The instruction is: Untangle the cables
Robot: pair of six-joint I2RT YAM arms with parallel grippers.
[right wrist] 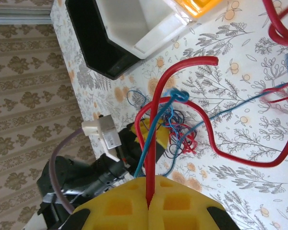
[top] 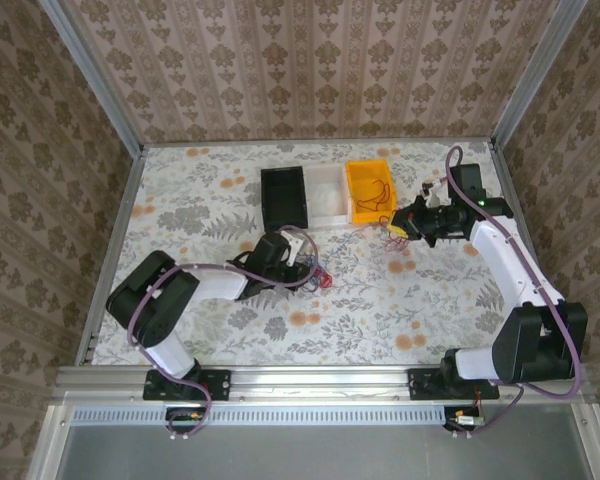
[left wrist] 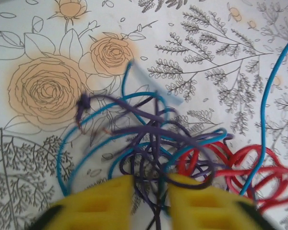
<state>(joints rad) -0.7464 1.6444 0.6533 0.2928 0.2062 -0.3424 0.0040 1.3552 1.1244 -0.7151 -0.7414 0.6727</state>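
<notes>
The cables lie as a tangle (top: 320, 276) of red, blue and dark purple wires on the floral table, just right of my left gripper (top: 302, 262). In the left wrist view its yellow jaws (left wrist: 151, 187) stand apart, with purple strands (left wrist: 153, 132) running through the gap; blue loops (left wrist: 67, 153) spread left and red loops (left wrist: 259, 175) right. My right gripper (right wrist: 149, 187) is shut on a red cable (right wrist: 156, 110) that rises from the jaws and arcs right. A blue cable (right wrist: 156, 127) runs beside it back to the tangle (right wrist: 180, 134).
Three bins stand in a row at the back: black (top: 283, 195), white (top: 325, 190) and orange (top: 370, 190), the orange one holding a dark cable. The right gripper (top: 395, 228) hovers just below the orange bin. A red loop (top: 397, 265) lies below it.
</notes>
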